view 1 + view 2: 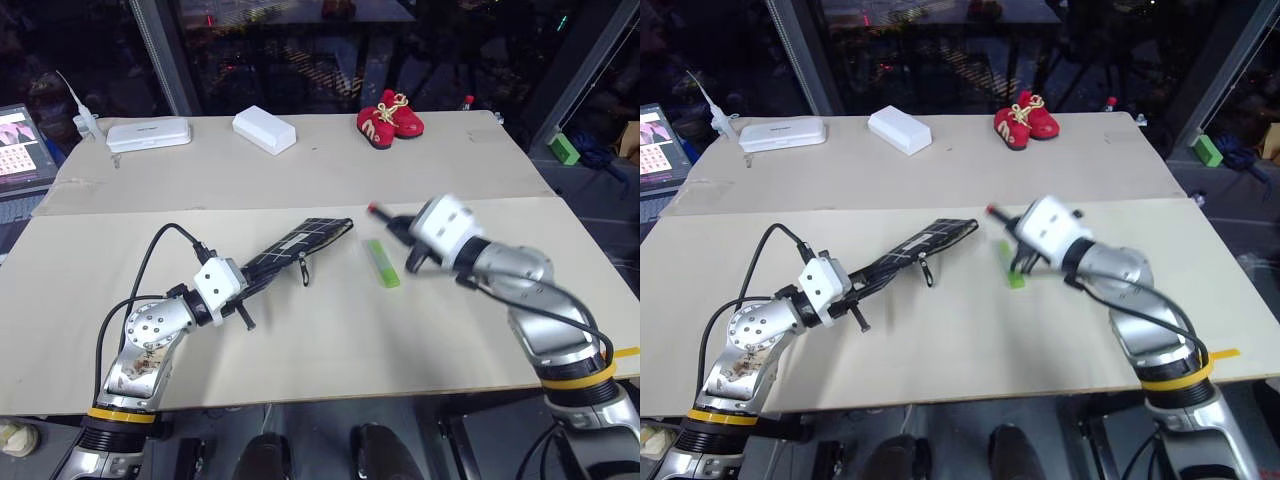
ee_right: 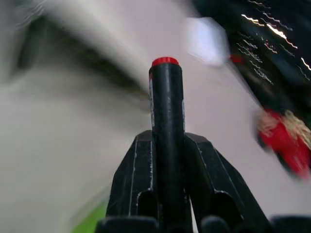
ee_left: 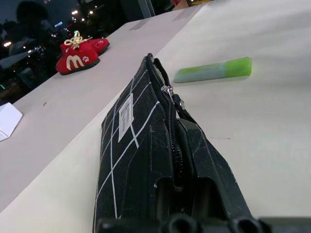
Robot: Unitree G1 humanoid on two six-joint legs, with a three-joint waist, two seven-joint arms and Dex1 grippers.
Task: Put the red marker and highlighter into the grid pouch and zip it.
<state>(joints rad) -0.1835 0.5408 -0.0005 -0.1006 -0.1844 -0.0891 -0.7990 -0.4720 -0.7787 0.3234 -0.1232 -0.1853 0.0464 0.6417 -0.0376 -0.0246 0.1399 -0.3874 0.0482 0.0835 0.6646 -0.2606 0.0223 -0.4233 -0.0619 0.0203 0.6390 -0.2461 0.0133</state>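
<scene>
The right tool [image 2: 167, 145] is pinching the red marker [image 2: 166, 107] between its two black fingers [image 2: 133, 179], the barrel running straight out along them with the red end leading. In the head views that red tip [image 1: 372, 208] is pointing across toward the robot's left, at the grid pouch [image 1: 300, 243], and it is sitting just off the pouch's far end, near but not touching.

The left tool [image 1: 240, 300] is pressed together on the near end of the pouch, gripping it along the zipper edge [image 3: 171, 131] and propping it up off the surface [image 1: 330, 330]. The pouch's long axis is running away from this tool on a diagonal, forward and toward the robot's right, so its far end is facing the incoming marker. Whether the zipper is parted there is hard to tell.

The highlighter [image 1: 382, 263] is lying flat on the surface between pouch and right arm, just under the right wrist, so the right arm is the nearer one for it.

The coming move seems to depend on lining the marker's axis with the pouch mouth
</scene>
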